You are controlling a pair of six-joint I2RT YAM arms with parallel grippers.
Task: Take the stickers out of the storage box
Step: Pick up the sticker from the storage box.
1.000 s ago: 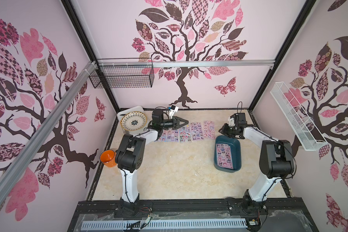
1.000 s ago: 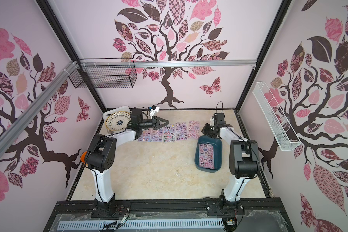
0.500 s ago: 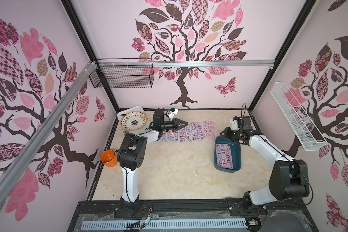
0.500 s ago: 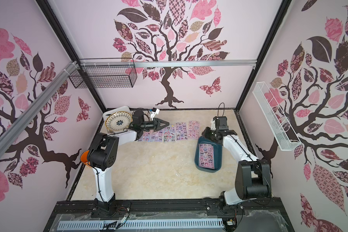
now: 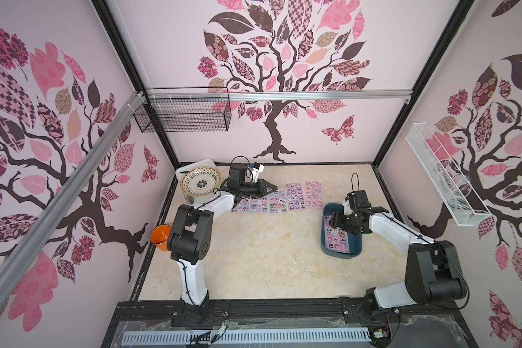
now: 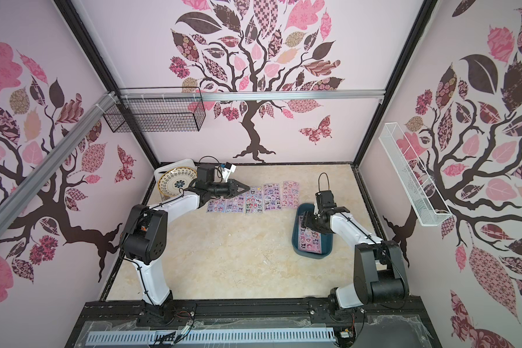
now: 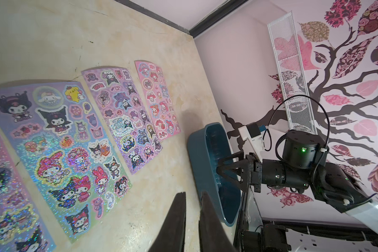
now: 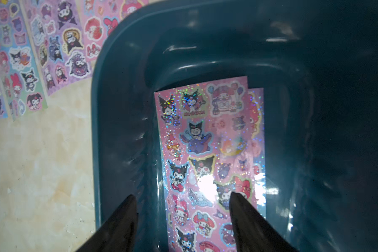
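The right gripper (image 8: 181, 203) hangs over the teal storage box (image 8: 122, 109) with jaws spread wide, holding nothing. Two sticker sheets (image 8: 207, 152) lie inside; others lie in a row on the table (image 5: 271, 200). The left gripper (image 7: 191, 209) is nearly closed, empty.

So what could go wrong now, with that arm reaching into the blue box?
1. Two stickers lie overlapped in the storage box; the open right gripper may lift both, or only slide the glossy top sheet.
2. One fingertip sits close to the box wall, so closing could nudge the box.
3. The sheets in the box already overlap; another could cover them.
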